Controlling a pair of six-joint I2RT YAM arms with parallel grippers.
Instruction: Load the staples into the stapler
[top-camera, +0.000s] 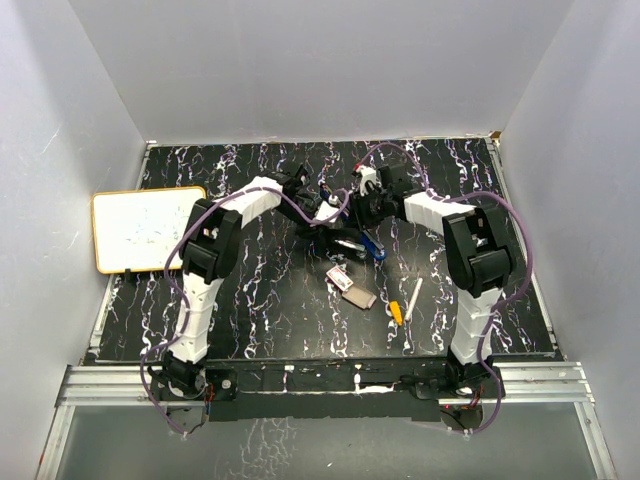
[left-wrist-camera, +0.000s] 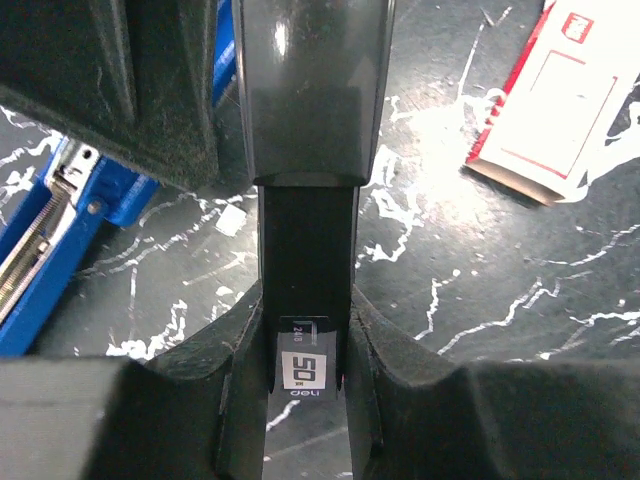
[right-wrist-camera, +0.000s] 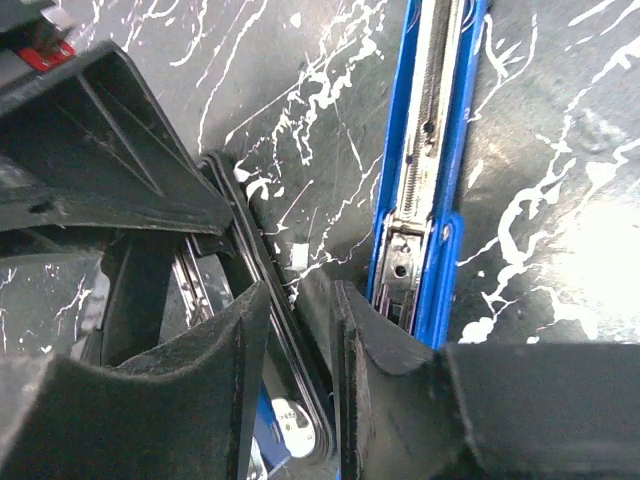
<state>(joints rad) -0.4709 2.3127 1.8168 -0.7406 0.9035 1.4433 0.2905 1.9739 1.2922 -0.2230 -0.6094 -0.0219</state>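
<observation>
— What has the left gripper (left-wrist-camera: 308, 312) got?

— A black stapler (left-wrist-camera: 310, 100). The fingers (left-wrist-camera: 372, 345) are clenched on either side of its long dark bar, right by a small label near the end. The bar runs straight out ahead of the wrist, just above the table (top-camera: 250, 320).

— And the right gripper (right-wrist-camera: 298, 296)?

— It meets the left one at the middle of the table. Its fingers are partly open around a thin black rim that looks like part of that same black stapler. I cannot tell exactly which part it is.

— Is there a second stapler?

— Yes, a blue stapler (right-wrist-camera: 425, 200) lies just beside both grippers. It is opened up, so the metal channel and spring are showing. Neither gripper holds it.

— Where are the staples?

— The red-and-white box of staples (top-camera: 340, 277) lies flat on the table, a little nearer the arm bases than the grippers. Nothing is touching it. Its tan tray (top-camera: 360, 297) lies against its near end. A white stick and a separate yellow object lie to the right of that, and a whiteboard (top-camera: 148, 228) sits at the table's left edge.
</observation>
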